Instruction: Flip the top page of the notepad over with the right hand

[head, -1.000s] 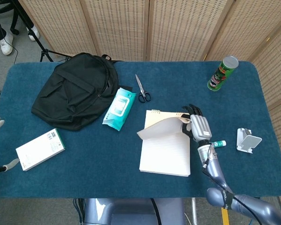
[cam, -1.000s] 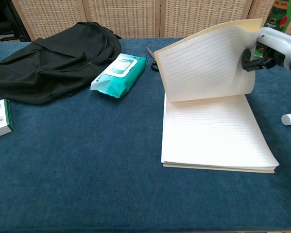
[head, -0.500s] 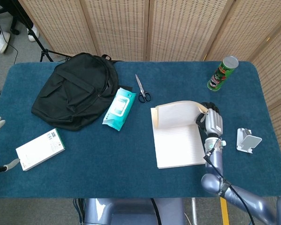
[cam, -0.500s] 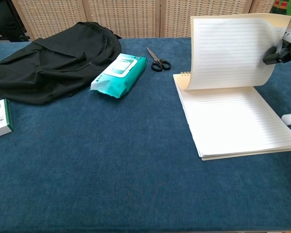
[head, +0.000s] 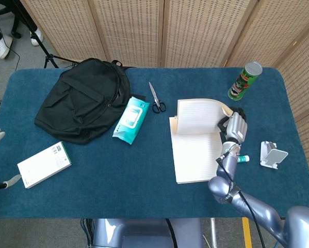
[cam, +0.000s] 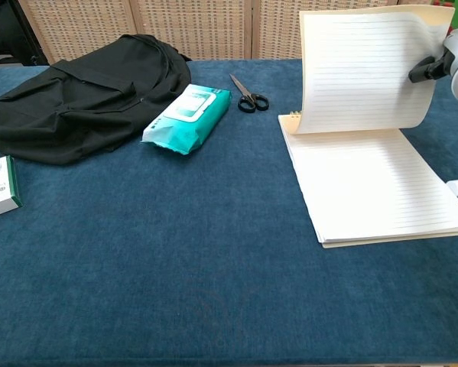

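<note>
Cream page [cam: 362, 73] stood lifted off the notepad [head: 195, 157], its right edge pinched in the right hand [head: 234, 126], pad flat just left of that hand

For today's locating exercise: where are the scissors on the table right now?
In the head view the scissors lie toward the table's far edge, near its middle, between the wipes pack on their left and the notepad on their right, just beyond the lifted top page.

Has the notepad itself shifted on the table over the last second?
Yes. The notepad slid to the right in the head view, away from the wipes pack and toward the white stand.
</note>
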You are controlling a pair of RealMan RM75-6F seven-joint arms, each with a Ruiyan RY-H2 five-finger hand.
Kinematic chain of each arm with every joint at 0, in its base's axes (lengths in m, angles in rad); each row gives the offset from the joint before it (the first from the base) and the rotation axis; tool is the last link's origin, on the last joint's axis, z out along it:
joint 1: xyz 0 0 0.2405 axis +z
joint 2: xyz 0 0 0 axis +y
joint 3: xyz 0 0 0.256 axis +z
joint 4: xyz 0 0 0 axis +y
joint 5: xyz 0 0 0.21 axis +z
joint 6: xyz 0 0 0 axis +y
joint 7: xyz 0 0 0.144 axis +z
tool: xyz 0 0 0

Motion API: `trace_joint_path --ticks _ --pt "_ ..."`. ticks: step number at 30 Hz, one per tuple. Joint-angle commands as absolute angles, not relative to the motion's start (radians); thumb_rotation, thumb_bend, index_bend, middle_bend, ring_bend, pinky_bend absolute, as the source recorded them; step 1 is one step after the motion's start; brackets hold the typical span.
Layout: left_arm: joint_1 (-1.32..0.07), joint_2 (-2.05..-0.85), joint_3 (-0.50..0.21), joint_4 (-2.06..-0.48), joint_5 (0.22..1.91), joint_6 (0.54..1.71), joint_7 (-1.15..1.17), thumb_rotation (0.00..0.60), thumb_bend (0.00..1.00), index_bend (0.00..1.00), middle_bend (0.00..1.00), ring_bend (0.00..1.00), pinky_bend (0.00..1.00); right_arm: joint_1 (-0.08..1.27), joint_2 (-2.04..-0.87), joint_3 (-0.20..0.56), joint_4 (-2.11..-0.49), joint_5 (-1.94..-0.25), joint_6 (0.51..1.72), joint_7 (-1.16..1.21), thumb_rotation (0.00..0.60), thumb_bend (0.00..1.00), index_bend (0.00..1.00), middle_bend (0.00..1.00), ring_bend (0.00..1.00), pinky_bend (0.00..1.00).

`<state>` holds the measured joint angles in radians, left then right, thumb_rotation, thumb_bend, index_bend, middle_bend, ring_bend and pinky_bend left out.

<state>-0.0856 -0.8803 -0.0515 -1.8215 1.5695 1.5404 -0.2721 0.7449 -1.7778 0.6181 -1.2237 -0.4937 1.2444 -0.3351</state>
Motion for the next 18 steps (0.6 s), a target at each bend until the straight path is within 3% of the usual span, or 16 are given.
trace_joint_path --ticks 1,11,18 --pt "-0.087 -0.878 -0.050 -1.822 1.571 1.537 -0.275 0.600 0.00 0.00 0.00 0.00 0.00 0.763 -1.789 0.621 -1.209 -0.499 1.254 -0.352 0.600 0.93 0.84 0.21 0.05 0.06" --pt "-0.095 -0.870 -0.057 -1.818 1.547 1.519 -0.301 0.600 0.00 0.00 0.00 0.00 0.00 0.918 -1.879 0.718 -1.005 -0.454 1.264 -0.419 0.600 0.93 0.84 0.22 0.05 0.06" --pt "-0.114 -0.862 -0.076 -1.824 1.486 1.476 -0.306 0.600 0.00 0.00 0.00 0.00 0.00 1.080 -1.961 0.785 -0.742 -0.442 1.197 -0.434 0.600 0.93 0.84 0.22 0.05 0.06"
